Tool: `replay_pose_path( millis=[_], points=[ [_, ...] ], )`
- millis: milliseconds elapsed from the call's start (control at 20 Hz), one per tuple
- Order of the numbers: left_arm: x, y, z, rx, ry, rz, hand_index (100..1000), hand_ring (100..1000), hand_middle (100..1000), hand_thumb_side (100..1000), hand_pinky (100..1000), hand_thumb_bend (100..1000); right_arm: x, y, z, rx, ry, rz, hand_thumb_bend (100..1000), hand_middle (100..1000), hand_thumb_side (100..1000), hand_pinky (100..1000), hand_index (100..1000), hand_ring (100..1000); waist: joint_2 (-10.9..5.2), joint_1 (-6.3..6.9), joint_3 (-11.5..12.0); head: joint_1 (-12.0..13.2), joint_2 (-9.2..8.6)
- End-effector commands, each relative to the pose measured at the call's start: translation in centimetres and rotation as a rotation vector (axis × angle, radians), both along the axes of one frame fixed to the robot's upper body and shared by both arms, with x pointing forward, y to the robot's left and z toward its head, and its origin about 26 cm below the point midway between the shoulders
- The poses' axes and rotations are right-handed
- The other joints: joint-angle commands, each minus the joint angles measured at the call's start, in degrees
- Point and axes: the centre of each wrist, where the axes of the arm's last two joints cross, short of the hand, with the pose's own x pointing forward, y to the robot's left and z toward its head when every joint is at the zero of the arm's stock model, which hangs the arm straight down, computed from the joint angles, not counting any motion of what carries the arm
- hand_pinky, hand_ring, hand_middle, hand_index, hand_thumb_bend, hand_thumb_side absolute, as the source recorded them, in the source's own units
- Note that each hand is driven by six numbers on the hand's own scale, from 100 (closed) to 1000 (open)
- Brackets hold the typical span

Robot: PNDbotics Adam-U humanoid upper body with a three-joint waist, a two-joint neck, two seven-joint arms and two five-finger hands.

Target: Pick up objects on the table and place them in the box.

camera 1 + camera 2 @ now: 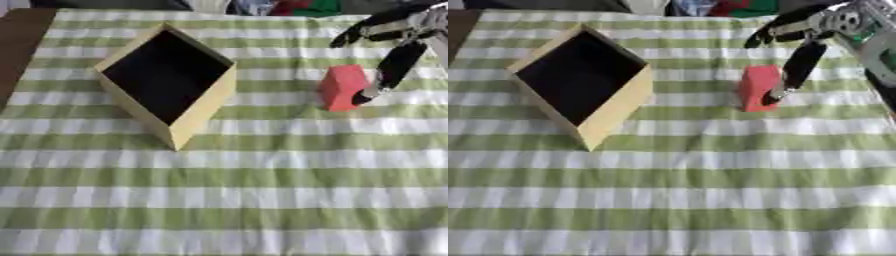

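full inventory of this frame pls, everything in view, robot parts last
box: 1, pale yellow walls with dark inside, on the table's far left, turned corner-on, nothing visible in it
block: 1, red, upright on the table's far right, right of the box
tablecloth: 1, green and white stripes, covers the table
clutter at far edge: red, green and white shapes beyond the table, cannot make out
right hand: 1, black with silver, upper right, fingers straight, one fingertip in front of the block, not touching it
left hand: not in view
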Motion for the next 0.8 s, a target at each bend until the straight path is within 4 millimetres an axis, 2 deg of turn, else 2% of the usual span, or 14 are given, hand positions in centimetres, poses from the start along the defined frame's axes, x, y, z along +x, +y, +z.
replay_pose_path(
  millis=[50,800],
  points=[
    [-0.2,-0.1,0.7,0.008,-0.024,-0.007,742,477,494,126,1000,100,0.2,-0.7,1.4,0.004,-0.037,-0.034,581,950,303,1000,1000,1000,-0.86,0.14,0.12,-0.04,-0.71],
    [-0.1,-0.2,0.6,-0.001,-0.020,-0.015,740,475,493,134,1000,100,1.8,-1.4,0.1,0.005,-0.012,-0.088,561,912,292,996,1000,1000,-0.01,0.24,0.49,0.05,-1.02]
  ],
)
